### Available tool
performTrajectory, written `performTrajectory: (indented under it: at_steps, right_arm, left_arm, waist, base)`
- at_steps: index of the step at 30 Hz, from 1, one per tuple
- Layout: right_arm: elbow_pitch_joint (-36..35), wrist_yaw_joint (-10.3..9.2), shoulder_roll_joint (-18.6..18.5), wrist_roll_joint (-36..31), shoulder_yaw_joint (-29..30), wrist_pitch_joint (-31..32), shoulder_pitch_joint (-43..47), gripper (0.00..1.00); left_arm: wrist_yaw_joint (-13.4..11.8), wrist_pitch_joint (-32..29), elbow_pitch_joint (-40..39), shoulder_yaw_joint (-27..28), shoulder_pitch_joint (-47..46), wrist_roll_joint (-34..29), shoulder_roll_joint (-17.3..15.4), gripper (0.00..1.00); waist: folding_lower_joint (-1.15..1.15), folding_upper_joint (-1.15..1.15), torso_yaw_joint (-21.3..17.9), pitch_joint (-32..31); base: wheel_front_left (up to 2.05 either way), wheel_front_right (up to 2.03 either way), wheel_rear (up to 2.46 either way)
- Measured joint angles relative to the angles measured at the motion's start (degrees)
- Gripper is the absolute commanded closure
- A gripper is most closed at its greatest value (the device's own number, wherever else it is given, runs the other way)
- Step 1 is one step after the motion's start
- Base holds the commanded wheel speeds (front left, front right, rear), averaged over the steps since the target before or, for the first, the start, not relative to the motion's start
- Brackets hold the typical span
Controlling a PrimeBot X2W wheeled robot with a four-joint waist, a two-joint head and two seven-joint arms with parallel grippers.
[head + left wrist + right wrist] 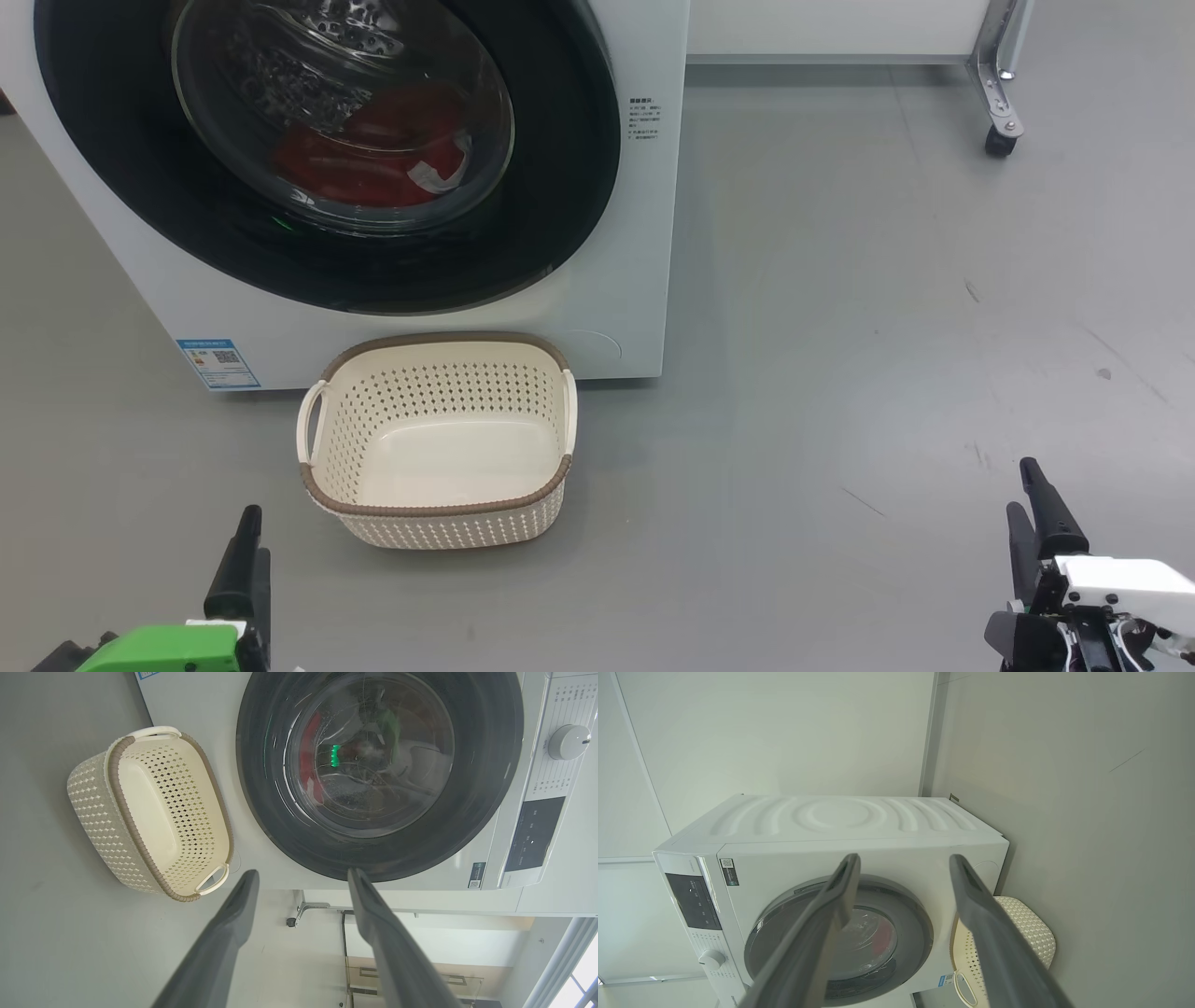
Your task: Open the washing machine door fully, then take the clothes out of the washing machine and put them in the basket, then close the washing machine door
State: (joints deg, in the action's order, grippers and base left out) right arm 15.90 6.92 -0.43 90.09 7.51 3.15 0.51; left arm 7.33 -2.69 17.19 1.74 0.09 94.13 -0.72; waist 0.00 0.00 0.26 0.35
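The white washing machine (621, 280) stands at the upper left with its round black-rimmed washing machine door (560, 187) shut against the front. Red clothes (373, 159) with a white tag lie in the drum behind the glass. On the floor just in front sits the cream basket (439, 338), with nothing in it. My left gripper (252, 551) is low at the left and my right gripper (1032, 504) low at the right, both well short of the machine. In the wrist views the left gripper (302, 873) and right gripper (904, 858) stand open with nothing between the fingers.
A blue sticker (217, 362) marks the machine's lower left front. Its dial (567, 742) and dark panel sit along the top. A metal frame leg on a caster (999, 121) stands at the back right. Grey floor (840, 373) spreads right of the basket.
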Motion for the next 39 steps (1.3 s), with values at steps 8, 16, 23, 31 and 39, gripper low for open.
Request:
performTrajectory:
  at_steps: [8, 16, 23, 31, 39]
  right_arm:
    - [-2.44, 0.00, -0.09, -1.67, -0.35, -1.75, 0.00, 0.00]
    - [-4.77, 0.01, -0.21, -3.78, -0.41, -3.21, 0.00, 0.00]
    - [-6.76, 0.01, -0.68, -6.45, -0.34, -4.67, 0.00, 0.00]
    - [-9.03, 0.01, -1.07, -11.74, 0.74, -6.09, 0.00, 0.00]
    - [-11.21, 0.01, -0.99, -15.66, 1.43, -7.94, -0.01, 0.00]
  left_arm:
    - [0.00, 1.78, -1.69, -0.49, -0.07, -0.01, -0.03, 0.00]
    - [0.00, 3.37, -4.03, -0.40, -0.22, -0.68, -0.10, 0.00]
    - [0.00, 4.56, -5.71, -0.31, -0.48, -3.44, -0.16, 0.00]
    - [0.00, 5.94, -6.91, 0.12, -0.67, -7.70, -0.24, 0.00]
    - [0.00, 7.69, -9.20, -0.60, -1.25, -12.49, -0.26, 0.00]
  waist:
    - [0.00, 0.00, 0.26, 0.04]
    - [0.00, 0.00, 0.60, 0.02]
    - [0.00, 0.00, 0.84, -0.03]
    - [0.00, 0.00, 1.15, -0.11]
    - [0.00, 0.00, 1.50, -0.20]
  base:
    - [0.00, 0.00, 0.00]
    - [0.00, 0.00, 0.00]
    - [0.00, 0.00, 0.00]
    - [0.00, 0.00, 0.00]
    - [0.00, 0.00, 0.00]
